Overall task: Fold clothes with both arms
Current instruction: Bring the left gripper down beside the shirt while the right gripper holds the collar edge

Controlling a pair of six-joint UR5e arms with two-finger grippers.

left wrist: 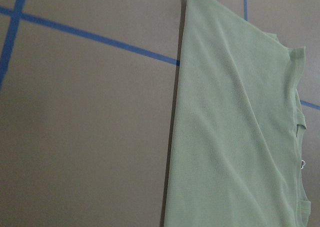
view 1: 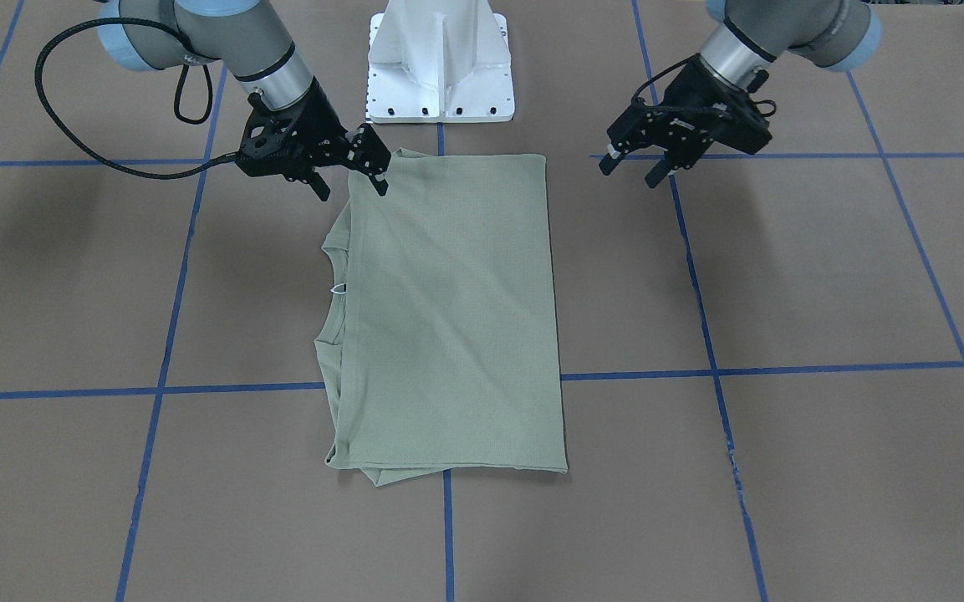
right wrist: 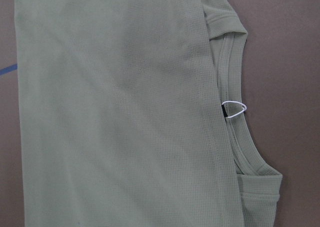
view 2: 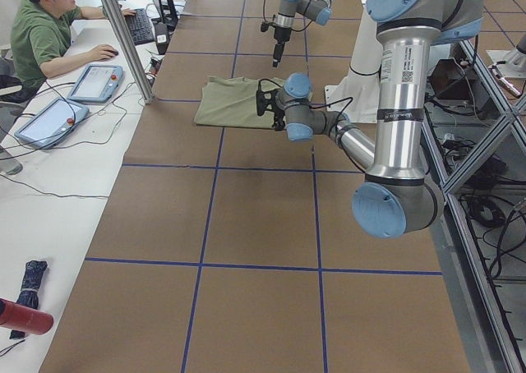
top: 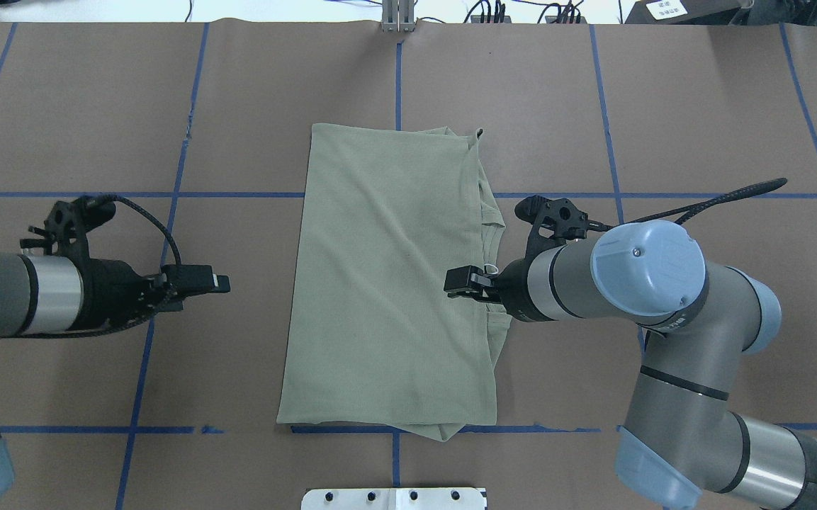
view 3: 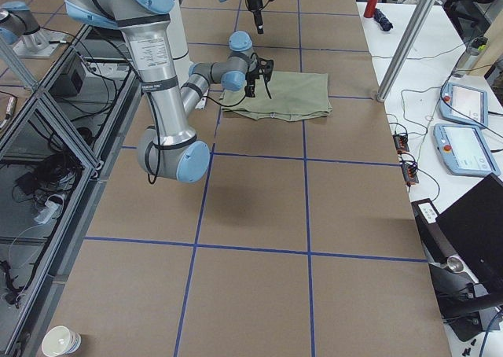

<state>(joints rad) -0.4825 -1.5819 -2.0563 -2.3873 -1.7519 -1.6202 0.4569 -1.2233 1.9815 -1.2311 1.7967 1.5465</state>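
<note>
The sage-green shirt (view 1: 448,318) lies flat on the brown table, folded into a tall rectangle (top: 387,283). Its round neck and a white tag loop (right wrist: 233,108) lie on the robot's right side. My right gripper (view 1: 349,186) is open and empty. It hovers over the shirt's neck-side edge near the robot (top: 456,282). My left gripper (view 1: 632,171) is open and empty. It hangs over bare table, apart from the shirt's straight folded edge (top: 218,283). The left wrist view shows that folded edge (left wrist: 175,137). No fingers show in either wrist view.
The white base pedestal (view 1: 440,71) stands just behind the shirt. Blue tape lines (view 1: 716,368) cross the brown table cover. An operator (view 2: 41,32) sits at a side desk with tablets (view 2: 94,81). A paper cup (view 3: 61,341) stands on the table.
</note>
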